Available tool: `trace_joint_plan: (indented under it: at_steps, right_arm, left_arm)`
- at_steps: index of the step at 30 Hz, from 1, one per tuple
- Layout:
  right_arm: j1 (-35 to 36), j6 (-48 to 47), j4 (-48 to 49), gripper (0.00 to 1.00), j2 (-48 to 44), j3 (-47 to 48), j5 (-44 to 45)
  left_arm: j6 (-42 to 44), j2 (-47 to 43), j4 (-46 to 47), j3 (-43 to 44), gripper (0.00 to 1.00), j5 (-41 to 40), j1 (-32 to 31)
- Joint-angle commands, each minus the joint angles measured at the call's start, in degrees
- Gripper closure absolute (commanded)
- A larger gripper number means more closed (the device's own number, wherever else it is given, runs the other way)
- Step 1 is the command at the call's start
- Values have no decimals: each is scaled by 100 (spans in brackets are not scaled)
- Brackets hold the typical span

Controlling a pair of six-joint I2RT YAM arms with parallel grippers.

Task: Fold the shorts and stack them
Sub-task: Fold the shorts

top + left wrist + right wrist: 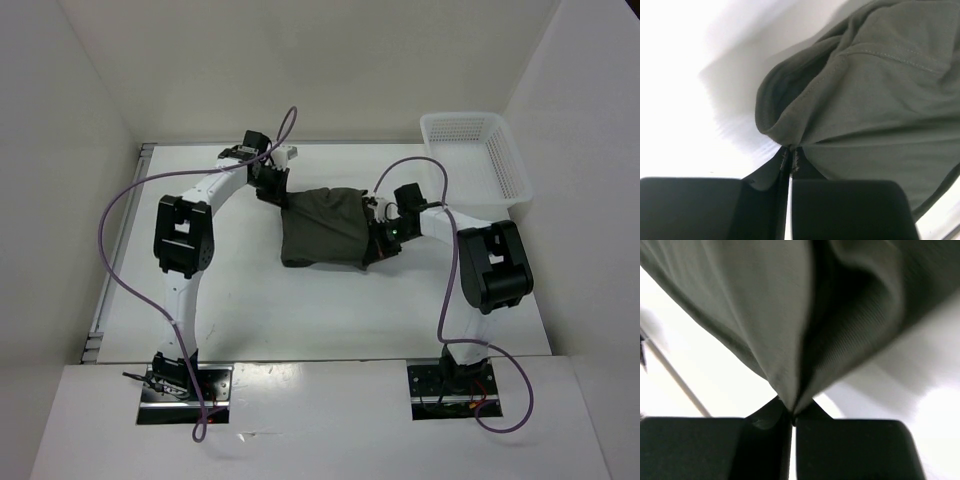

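Note:
The dark olive-green shorts (325, 228) lie folded in a rough square at the middle of the white table (250, 310). My left gripper (277, 197) is shut on their far left corner. In the left wrist view the cloth (875, 100) bunches up from the closed fingertips (790, 159). My right gripper (380, 240) is shut on the right edge of the shorts. The right wrist view has the fabric (780, 315) rising in a pinched fold straight out of the closed fingertips (792, 416).
A white mesh basket (505, 160) stands at the back right corner of the table. White walls close in the table on the left, back and right. Purple cables loop over both arms.

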Motion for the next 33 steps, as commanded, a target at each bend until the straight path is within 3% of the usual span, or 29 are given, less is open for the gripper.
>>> trace_joint_plan:
  at_steps: [1, 4, 7, 8, 9, 10, 11, 12, 15, 20, 24, 29, 33]
  right_arm:
    - [-472, -887, -419, 100, -92, -55, 61]
    - [-473, -994, -516, 97, -31, 243, -202]
    - [-473, -941, -463, 54, 84, 480, -255]
    - [-473, -1002, -463, 23, 84, 542, -204]
    - [-473, -1064, -576, 13, 84, 604, -203]
    - [-473, -1134, -647, 9, 84, 744, -107]
    - [-473, -1317, -831, 7, 84, 841, -11]
    - [-473, -1415, -928, 7, 84, 1103, -10]
    - [-815, -1495, -1017, 6, 23, 1787, -71]
    - [-886, -751, -640, 6, 811, 3002, -124]
    - [-886, -12, -174, 6, 1610, 4178, -124]
    - [-886, 105, 3, 6, 2324, 4656, -124]
    - [-825, 166, 108, 6, 2694, 4656, -343]
  left_arm:
    - [43, 112, 122, 352, 100, -601, 242]
    - [43, 112, 122, 352, 98, -602, 181]
    - [43, 112, 122, 290, 88, -655, 58]
    - [43, 112, 122, 290, 81, -707, 57]
    - [43, 112, 122, 238, 61, -708, 5]
    - [43, 112, 122, 237, 53, -708, 5]
    - [43, 59, 70, 237, 44, -708, 5]
    - [43, -37, 69, 237, 29, -708, 5]
    - [43, -371, -115, 290, 12, -708, 5]
    - [43, -1083, -774, -25, 5, -174, 5]
    - [43, -1549, -1038, -965, 2, 241, -180]
    - [43, -1594, -960, -1880, 2, 593, -320]
    - [43, -1121, -836, -1593, 6, 576, -320]
